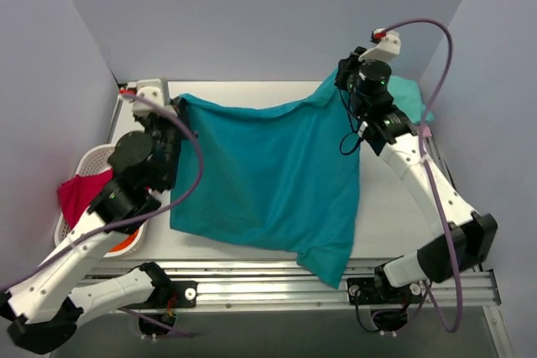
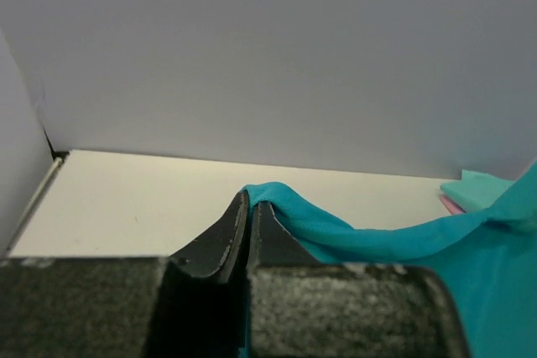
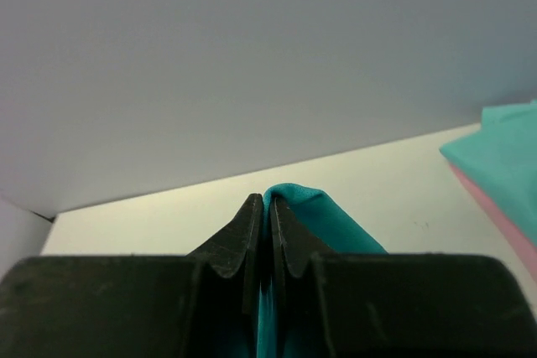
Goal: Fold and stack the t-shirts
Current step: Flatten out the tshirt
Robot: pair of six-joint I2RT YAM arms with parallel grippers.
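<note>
While both arms reach toward the far side of the worktop (image 1: 386, 224), I see the teal-blue t-shirt (image 1: 268, 173) caught at two points along its far edge. My left hand (image 1: 179, 106) grips the far left corner. Its wrist camera shows the two dark fingers (image 2: 231, 236) pressed together, with a fold of teal cloth pinched between them and bulging out to the right of the tips. My right hand (image 1: 344, 81) grips the far right corner. On its wrist camera the fingers (image 3: 289, 236) are also pressed together on a small hump of the same cloth.

Between the two hands the held edge sags a little in the middle. From that edge the shirt falls toward me and hangs in the air above the middle of the worktop with soft creases. Its near right corner hangs above the front edge and the metal rail (image 1: 252, 291).

Just beyond the right hand, in the far right corner of the worktop, lies the mint-green t-shirt (image 1: 411, 94). From above I see only a strip of it past the arm. The right wrist camera shows it resting on top of the pale pink t-shirt (image 3: 503, 220), whose edge peeks out beneath it.

At the left edge, beside the left arm, stands the white lattice basket (image 1: 88, 161). A red cloth (image 1: 80, 194) hangs over its rim, and I cannot make out what the orange patch lower in it is.
</note>
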